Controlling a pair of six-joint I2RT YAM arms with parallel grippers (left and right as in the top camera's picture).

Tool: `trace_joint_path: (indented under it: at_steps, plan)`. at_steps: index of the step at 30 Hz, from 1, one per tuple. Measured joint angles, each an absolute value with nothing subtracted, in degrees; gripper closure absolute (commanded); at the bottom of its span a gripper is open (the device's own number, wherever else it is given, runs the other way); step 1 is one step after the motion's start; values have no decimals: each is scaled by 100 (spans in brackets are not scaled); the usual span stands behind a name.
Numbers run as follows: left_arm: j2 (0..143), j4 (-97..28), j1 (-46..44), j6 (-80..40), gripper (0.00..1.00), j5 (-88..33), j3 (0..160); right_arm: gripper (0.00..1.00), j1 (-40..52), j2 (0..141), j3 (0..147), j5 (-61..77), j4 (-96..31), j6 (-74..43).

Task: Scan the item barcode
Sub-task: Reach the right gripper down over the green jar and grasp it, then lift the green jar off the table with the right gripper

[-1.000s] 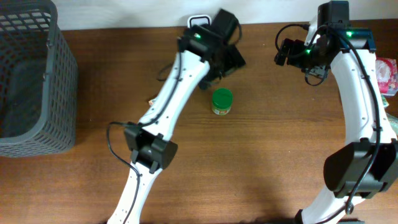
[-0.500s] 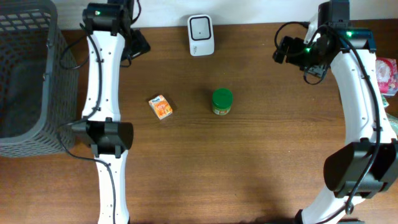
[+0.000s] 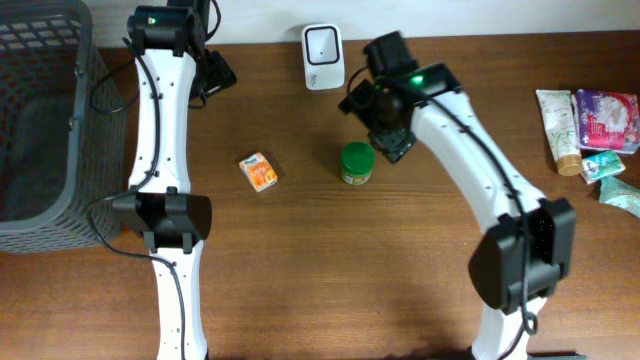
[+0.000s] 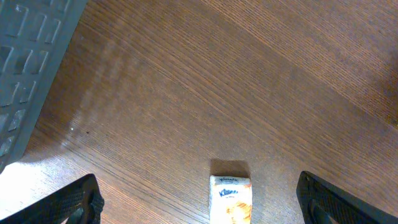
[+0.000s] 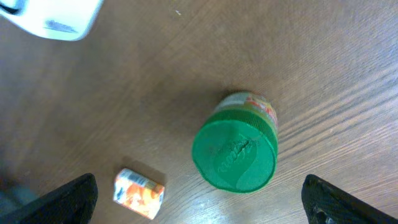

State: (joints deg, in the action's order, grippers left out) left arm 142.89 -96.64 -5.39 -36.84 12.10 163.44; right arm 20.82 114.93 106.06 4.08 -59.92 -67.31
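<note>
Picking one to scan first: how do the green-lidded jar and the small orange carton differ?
The jar is round and stands upright, green lid up; the carton is boxy and lies flat. The jar looks larger than the carton. Both rest on the wooden table, unheld.

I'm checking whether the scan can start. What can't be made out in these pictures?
- Jar barcode: the right wrist view shows mostly the green lid, and the strip of label is blurred. Overhead, it is too small.
- Orange packet: cut off by the bottom edge in the left wrist view. Its print is too small overhead.
- Scanner: cut off by the top edge in the right wrist view.
- Packages at the right edge: print too small overhead.
</note>
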Motion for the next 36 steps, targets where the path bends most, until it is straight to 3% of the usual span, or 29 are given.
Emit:
trace_joint_path:
  at_steps: [5, 9, 18, 23, 36]
  plan:
    - [14289, -9664, -539, -3684, 1, 1210, 16344, 1, 2211, 12269, 10593, 283, -5999, -7247]
    - [14289, -9664, -539, -3684, 1, 1210, 16344, 12, 2211, 12348, 10593, 281, -5996, -7293]
    - [14289, -9664, -539, -3684, 1, 1210, 16344, 12, 2211, 12355, 10263, 259, -5955, -6973]
    - [14289, -9664, -539, -3684, 1, 1210, 16344, 29, 2211, 12381, 10175, 257, -5977, -6702]
    - [14289, -9668, -539, -3684, 1, 1210, 16341, 37, 2211, 12381, 10687, 364, -6895, -5951]
